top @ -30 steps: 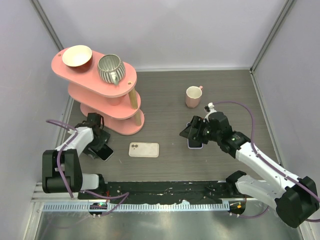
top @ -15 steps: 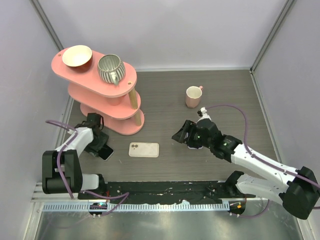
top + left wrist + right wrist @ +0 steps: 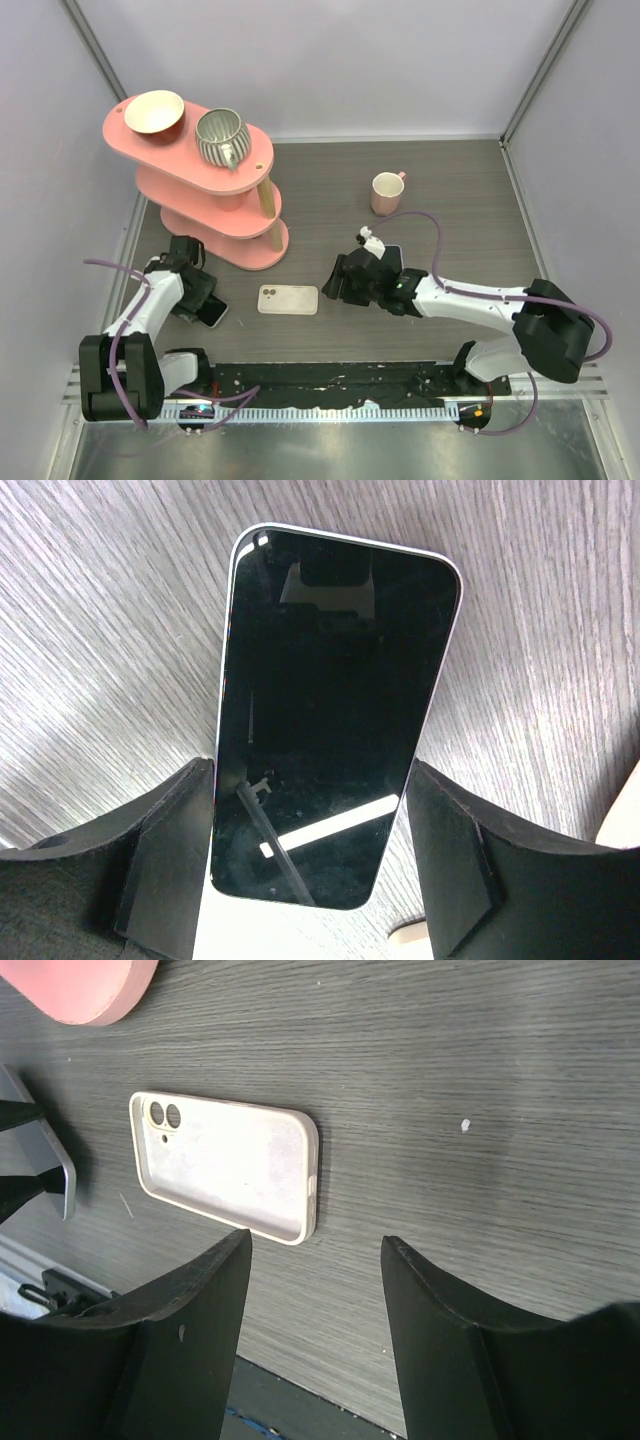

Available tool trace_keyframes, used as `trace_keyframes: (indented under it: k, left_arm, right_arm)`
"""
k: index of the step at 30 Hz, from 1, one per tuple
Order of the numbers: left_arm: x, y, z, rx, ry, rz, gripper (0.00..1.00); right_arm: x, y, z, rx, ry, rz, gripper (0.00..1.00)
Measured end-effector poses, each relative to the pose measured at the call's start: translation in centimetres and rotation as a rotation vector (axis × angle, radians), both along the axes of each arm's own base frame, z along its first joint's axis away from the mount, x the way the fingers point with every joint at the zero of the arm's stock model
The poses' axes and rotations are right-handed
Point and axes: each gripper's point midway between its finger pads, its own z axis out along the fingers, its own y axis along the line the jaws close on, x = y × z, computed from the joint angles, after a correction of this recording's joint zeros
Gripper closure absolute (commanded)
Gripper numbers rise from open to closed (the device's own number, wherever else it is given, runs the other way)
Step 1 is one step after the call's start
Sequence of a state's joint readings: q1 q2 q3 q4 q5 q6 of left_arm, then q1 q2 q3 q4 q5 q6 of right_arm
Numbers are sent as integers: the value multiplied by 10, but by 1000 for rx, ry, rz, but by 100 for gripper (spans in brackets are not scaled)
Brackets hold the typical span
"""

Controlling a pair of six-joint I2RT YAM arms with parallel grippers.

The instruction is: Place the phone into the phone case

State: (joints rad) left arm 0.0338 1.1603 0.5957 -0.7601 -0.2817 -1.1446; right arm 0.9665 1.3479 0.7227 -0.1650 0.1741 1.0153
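Observation:
The phone (image 3: 330, 720), black screen up with a pale rim, is held just above the grey wood table between my left gripper's (image 3: 312, 865) fingers, which press its two long sides. From above, the phone (image 3: 210, 312) is at the left with the left gripper (image 3: 198, 298) shut on it. The phone case (image 3: 288, 299), cream and empty, lies open side up in the middle. My right gripper (image 3: 338, 284) hovers just right of it, open and holding nothing. In the right wrist view the case (image 3: 225, 1165) lies ahead and left of the right gripper (image 3: 315, 1250).
A pink tiered shelf (image 3: 215, 205) stands at the back left with a bowl (image 3: 154, 112) and a ribbed grey pot (image 3: 221, 137) on top. A pink mug (image 3: 386, 192) stands behind the right arm. The black front rail (image 3: 330, 378) runs along the near edge.
The right gripper has swung left from the table's middle right to just beside the case, its jaws narrowing. The left gripper has closed onto the phone and moved slightly nearer.

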Motion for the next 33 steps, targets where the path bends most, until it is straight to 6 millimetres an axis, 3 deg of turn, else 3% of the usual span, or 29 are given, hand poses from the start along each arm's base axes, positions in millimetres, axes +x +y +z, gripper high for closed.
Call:
trace_keyframes:
  k: [4,11,15,17,21,24,25,30,33]
  left_arm:
    - [-3,-3,0,-14,11,-3,90]
    - [-7,-11,13,-37,-32,-37,100]
    - [-5,-14,30,-46,-115,-67,100]
    - [-4,-15,37,-45,-155,-82,100]
    - [-7,-17,41,-42,-161,-114,100]
    - [-11,-25,39,-54,-142,-169,100]
    - [-12,-29,39,-60,-139,-186,100]
    - [-14,-42,40,-69,-131,-267,100]
    - [-15,-50,43,-66,-126,-329,100]
  right_arm:
    - [-4,7,-10,-21,-2,-1,39]
    - [-4,21,-35,-89,26,23,51]
    - [0,25,-39,-102,28,19,53]
    - [1,27,-43,-113,31,18,58]
    - [2,28,-57,-147,40,24,62]
    - [5,33,-57,-148,26,44,70]
    - [6,35,-58,-154,23,54,78]
    - [9,33,-60,-243,-10,140,99]
    - [8,25,-59,-333,-51,244,99]
